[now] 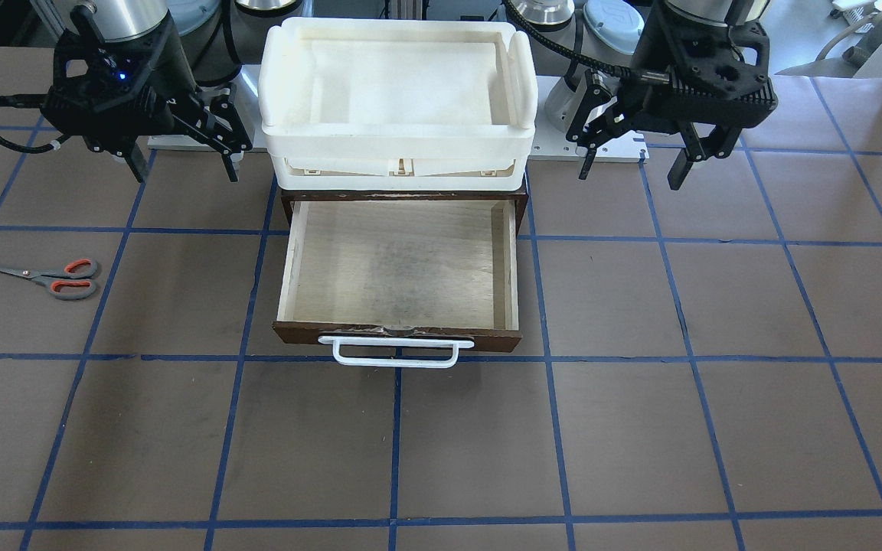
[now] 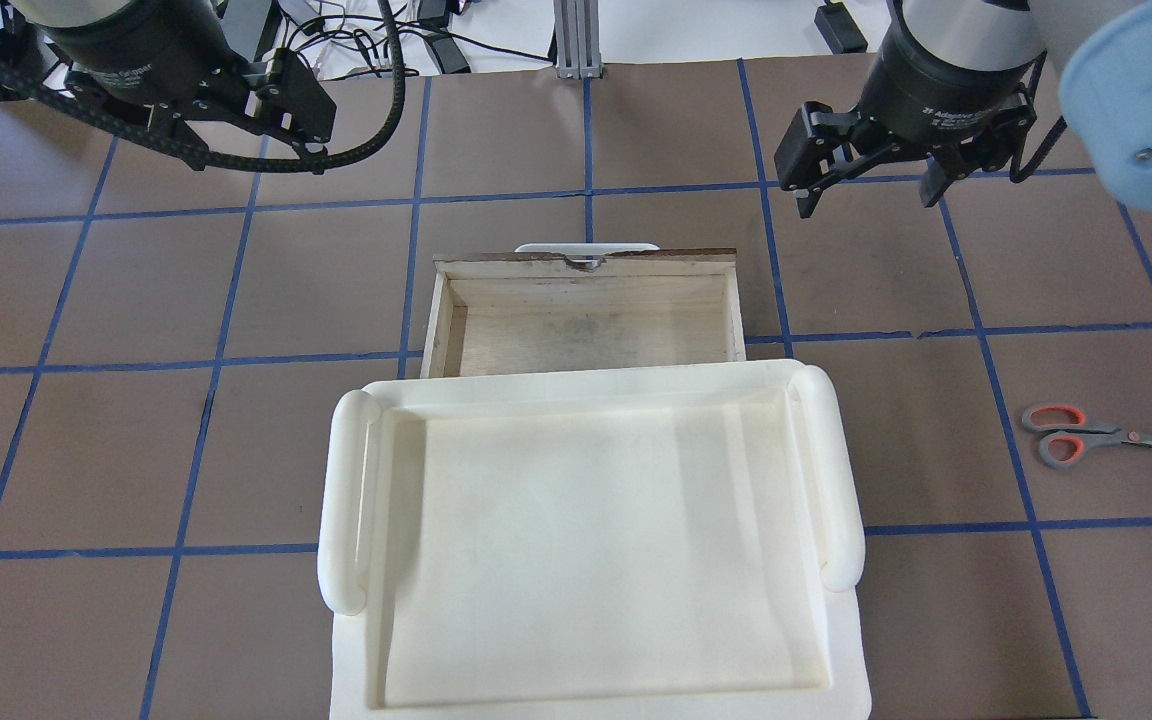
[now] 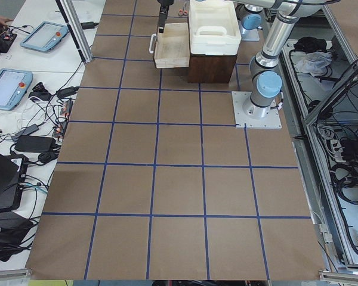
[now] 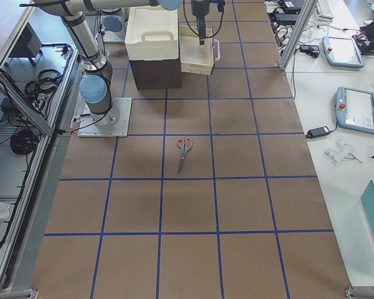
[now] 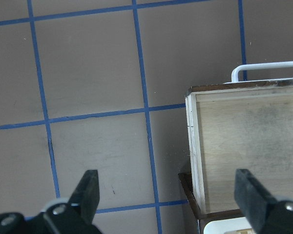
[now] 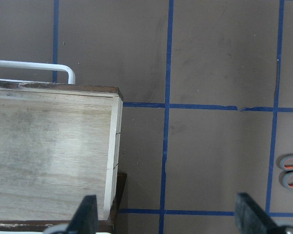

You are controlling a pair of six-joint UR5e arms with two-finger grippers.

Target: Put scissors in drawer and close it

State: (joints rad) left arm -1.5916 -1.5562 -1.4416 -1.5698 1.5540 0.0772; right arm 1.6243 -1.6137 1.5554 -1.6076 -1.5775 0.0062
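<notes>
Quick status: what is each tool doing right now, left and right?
Left tool: open, holding nothing.
Right tool: open, holding nothing.
The scissors lie apart from both.

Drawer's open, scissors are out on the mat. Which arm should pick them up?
Right. The scissors lie on the robot's right of the drawer, on the side of the right gripper, which is open and empty; its wrist camera catches their handles. The left gripper would have to cross the drawer.

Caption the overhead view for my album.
Small grey-bladed, orange-looped scissors lie well right of the open, empty pale wooden drawer.
</notes>
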